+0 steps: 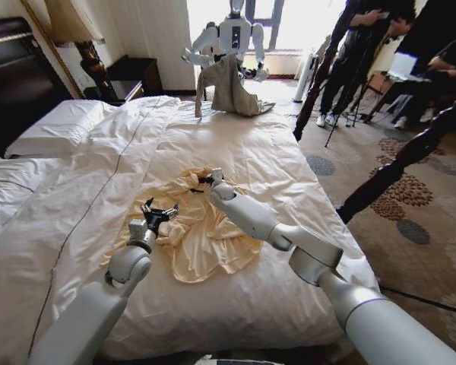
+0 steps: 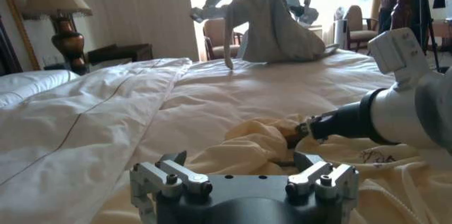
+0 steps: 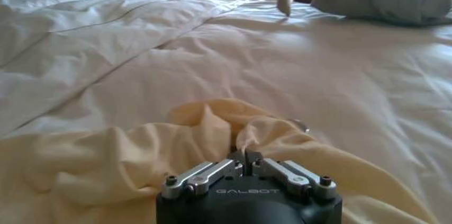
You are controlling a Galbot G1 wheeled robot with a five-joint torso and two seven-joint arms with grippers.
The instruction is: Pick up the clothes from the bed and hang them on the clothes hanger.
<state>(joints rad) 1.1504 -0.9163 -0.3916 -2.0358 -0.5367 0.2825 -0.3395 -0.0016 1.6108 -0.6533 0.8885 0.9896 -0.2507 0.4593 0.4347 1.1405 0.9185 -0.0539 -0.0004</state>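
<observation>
The clothes (image 1: 194, 232): one pale-yellow garment, crumpled on the white duvet of the bed (image 1: 235, 152), near its foot. Head view: the right gripper (image 1: 207, 179) sits at the garment's far edge, fingertips buried in a raised fold, so the grip itself is hard to read here; the left gripper (image 1: 158, 211) rests on the cloth's near-left part, fingers spread, nothing between them. Beyond both grippers, at the far edge of the bed, a grey garment (image 1: 229, 87) is draped in front of another white robot (image 1: 232, 34). No hanger can be made out. Left wrist view: the left gripper (image 2: 244, 173) stands wide open just above the yellow cloth (image 2: 254, 147), holding nothing; ahead of it the right gripper (image 2: 300, 133) pinches a bunched ridge of fabric, its tips hidden by folds. Right wrist view: the right gripper (image 3: 245, 160) has its fingers (image 3: 211, 173) drawn together on a gathered pleat of the clothes (image 3: 141, 160); the contact point is covered by cloth. A small metallic glint just beyond the pleat cannot be identified.
</observation>
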